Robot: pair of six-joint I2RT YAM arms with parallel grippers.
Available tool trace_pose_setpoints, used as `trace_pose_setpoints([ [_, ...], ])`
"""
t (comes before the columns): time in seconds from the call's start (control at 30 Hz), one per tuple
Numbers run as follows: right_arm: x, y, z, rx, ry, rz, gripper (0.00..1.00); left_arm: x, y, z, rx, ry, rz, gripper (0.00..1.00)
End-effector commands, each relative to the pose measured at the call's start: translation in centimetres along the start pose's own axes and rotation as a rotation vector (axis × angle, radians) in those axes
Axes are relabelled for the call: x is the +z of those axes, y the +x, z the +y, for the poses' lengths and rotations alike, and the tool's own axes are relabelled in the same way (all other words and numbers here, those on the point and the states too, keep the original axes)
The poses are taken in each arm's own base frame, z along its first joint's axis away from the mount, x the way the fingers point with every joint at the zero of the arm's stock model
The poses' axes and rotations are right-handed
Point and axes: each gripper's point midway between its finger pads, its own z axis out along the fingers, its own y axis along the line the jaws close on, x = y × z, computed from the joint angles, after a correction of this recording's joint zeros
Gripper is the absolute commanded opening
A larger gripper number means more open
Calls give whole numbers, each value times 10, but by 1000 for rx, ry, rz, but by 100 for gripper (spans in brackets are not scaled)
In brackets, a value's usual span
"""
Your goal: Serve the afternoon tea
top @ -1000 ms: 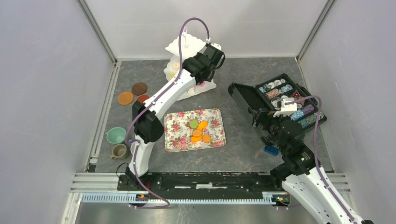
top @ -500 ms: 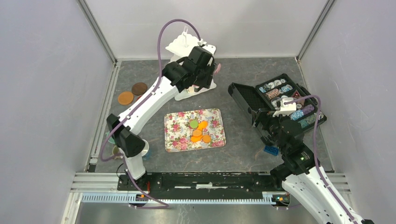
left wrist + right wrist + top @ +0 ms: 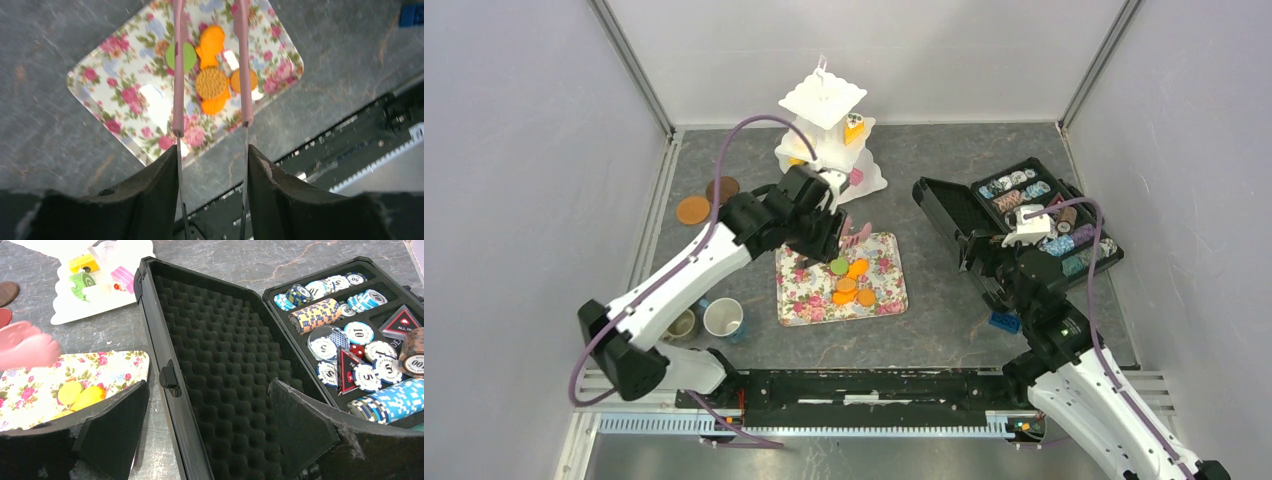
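Grips pink tongs (image 3: pixel 178 75) in the left tool (image 3: pixel 212 150), about half open, with the inner faces of both fingers pressed against the tongs' two thin metal arms. Points the pink tips out over a floral tray (image 3: pixel 115 100), spread apart and gripping nothing. Cannot tell whether the tips touch the tray. Frames, in the wrist view, a cluster of orange biscuits (image 3: pixel 211 82) near the tray's middle, with one tong arm crossing a green disc (image 3: pixel 189 57) just beside them. Seen from above, hangs at the tray's far edge, between the tray and a white tiered stand (image 3: pixel 822 100).

On the stand: a yellow cake (image 3: pixel 854 128) on the middle tier, a pink cake (image 3: pixel 856 178) on the bottom one, and, in the right wrist view, a green roll (image 3: pixel 81 280) there as well.

Left of the tray on the counter (image 3: pixel 944 330), close to the left arm's lower links: a white cup (image 3: pixel 724 318) and a tan cup (image 3: pixel 682 323), upright, just beside each other. Farther back by the left wall: an orange saucer (image 3: pixel 692 210) and a brown saucer (image 3: pixel 722 188), side by side, well apart from the tray.

Spreads the right tool (image 3: pixel 207 385) wide with nothing in it, above the foam lid of an open black case (image 3: pixel 165 340). In the case's other half: rows of chips (image 3: pixel 320 315). Just beside the case's near corner: a blue brick (image 3: pixel 1004 322).
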Motion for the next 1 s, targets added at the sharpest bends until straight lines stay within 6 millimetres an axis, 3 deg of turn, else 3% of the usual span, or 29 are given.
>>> trace_pose_setpoints([
  [0.0,7,-8,6,-7,-19,-31,98,-17,36,-18,-83,120,51,54],
  [0.17,10,-4,7,-13,-23,-24,98,-5,75,-23,-131,165,146,54],
  [0.33,10,1,5,-19,-16,-9,98,2,93,-26,-149,194,193,55],
  [0.97,9,4,6,-11,-20,-4,98,17,103,-5,-137,96,250,59],
])
